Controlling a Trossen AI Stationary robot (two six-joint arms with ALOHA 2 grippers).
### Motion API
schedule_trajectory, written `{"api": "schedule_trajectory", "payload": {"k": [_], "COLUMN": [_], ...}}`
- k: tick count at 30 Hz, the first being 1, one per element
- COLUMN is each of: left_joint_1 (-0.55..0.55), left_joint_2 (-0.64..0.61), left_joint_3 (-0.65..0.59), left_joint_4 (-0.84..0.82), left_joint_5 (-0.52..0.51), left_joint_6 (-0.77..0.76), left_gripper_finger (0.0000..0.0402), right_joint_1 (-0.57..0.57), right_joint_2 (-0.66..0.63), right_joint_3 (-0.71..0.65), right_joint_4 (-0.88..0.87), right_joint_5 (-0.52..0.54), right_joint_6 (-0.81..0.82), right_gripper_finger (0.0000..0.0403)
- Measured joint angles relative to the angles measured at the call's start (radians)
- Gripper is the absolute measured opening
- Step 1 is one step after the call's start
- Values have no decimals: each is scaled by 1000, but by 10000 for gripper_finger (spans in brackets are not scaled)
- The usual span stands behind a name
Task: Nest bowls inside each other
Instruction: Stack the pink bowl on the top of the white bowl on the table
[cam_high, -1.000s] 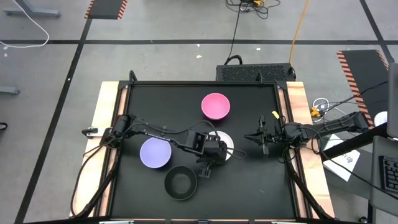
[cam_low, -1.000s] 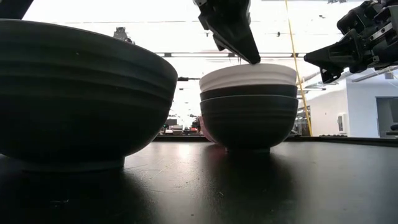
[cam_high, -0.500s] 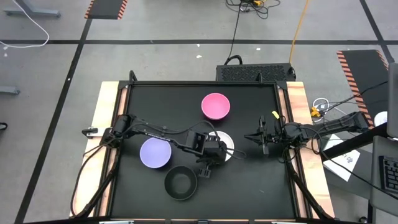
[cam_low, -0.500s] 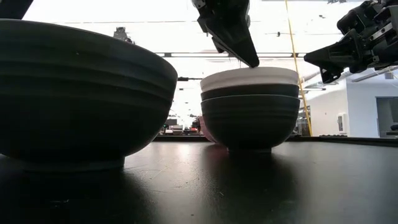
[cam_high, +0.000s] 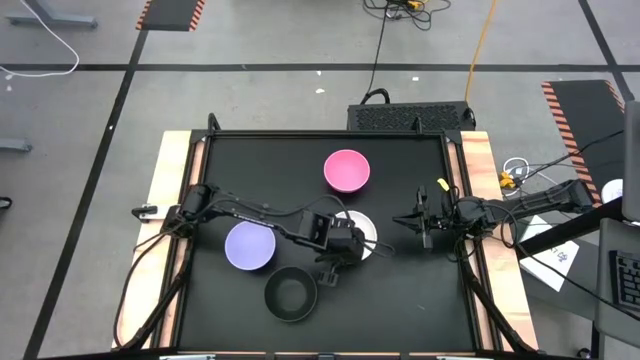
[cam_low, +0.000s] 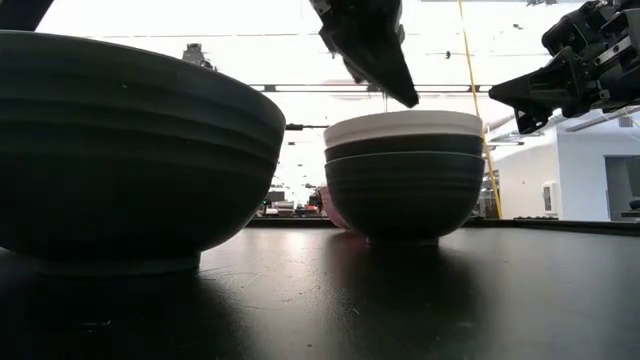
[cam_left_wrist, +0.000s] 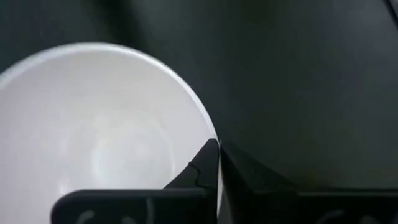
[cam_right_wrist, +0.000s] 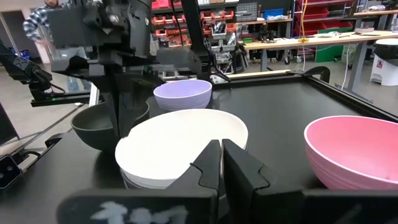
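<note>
I'm over the black table (cam_high: 400, 290) with my left gripper (cam_high: 345, 248) right on the stack: the white bowl (cam_low: 403, 126) sits nested in a black bowl (cam_low: 404, 190), and there looks to be another dark rim sandwiched between them. My fingertips come down onto the white rim at the edge nearest my arm, and in my left wrist view the rim runs between my two fingers, which look pinched on it. So the stack is straight under me, nothing to reach for there.

What matters now is where the loose ones lie. The lavender bowl (cam_high: 249, 246) is back along my own arm, close. The lone black bowl (cam_high: 290, 295) is just beside my gripper, toward the table's near edge. The pink bowl (cam_high: 347, 171) is off on the far side, well apart.

My right gripper (cam_high: 425, 228) hangs beside the stack on the other side, fingers pressed together, holding nothing
</note>
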Motion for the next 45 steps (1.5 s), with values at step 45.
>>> {"api": "schedule_trajectory", "payload": {"k": [45], "left_joint_1": [142], "left_joint_2": [-1173], "left_joint_3": [-1304], "left_joint_4": [980], "left_joint_5": [-39], "left_joint_6": [1], "left_gripper_finger": [106], "right_joint_1": [1], "right_joint_2": [7], "right_joint_3": [0], "right_joint_4": [78], "right_joint_5": [-3], "right_joint_6": [-2], "right_gripper_finger": [6]}}
